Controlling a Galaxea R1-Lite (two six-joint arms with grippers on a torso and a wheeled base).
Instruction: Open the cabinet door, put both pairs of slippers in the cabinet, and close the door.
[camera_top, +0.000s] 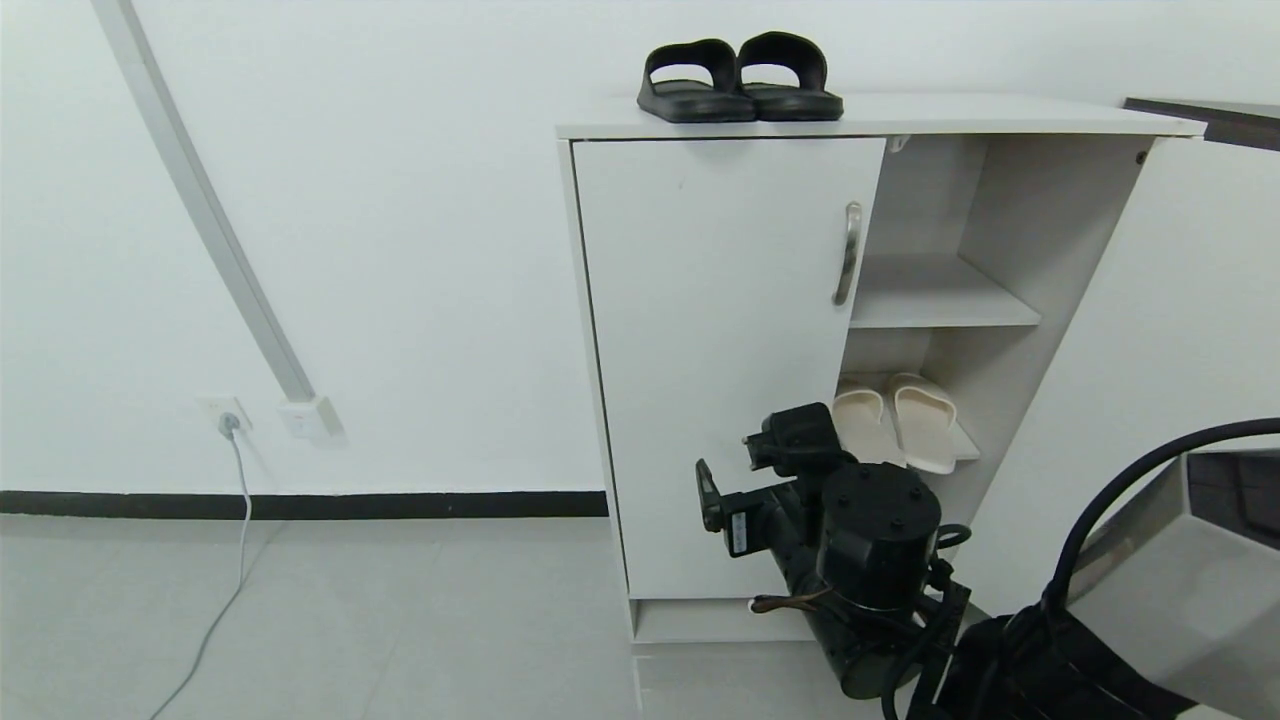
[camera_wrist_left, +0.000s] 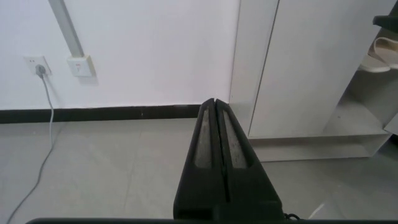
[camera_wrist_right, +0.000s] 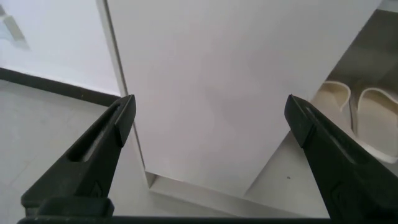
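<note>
Jaws apart, the right gripper (camera_wrist_right: 209, 104) should rise to the black rubber slide slippers (camera_top: 740, 82), well above it on the white cabinet (camera_top: 1000, 118), and clamp both inner edges.

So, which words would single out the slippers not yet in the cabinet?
Find the white cabinet against the wall. On its top panel, above the shut door, sits the black pair; the only other pair is cream and lies inside.
</note>
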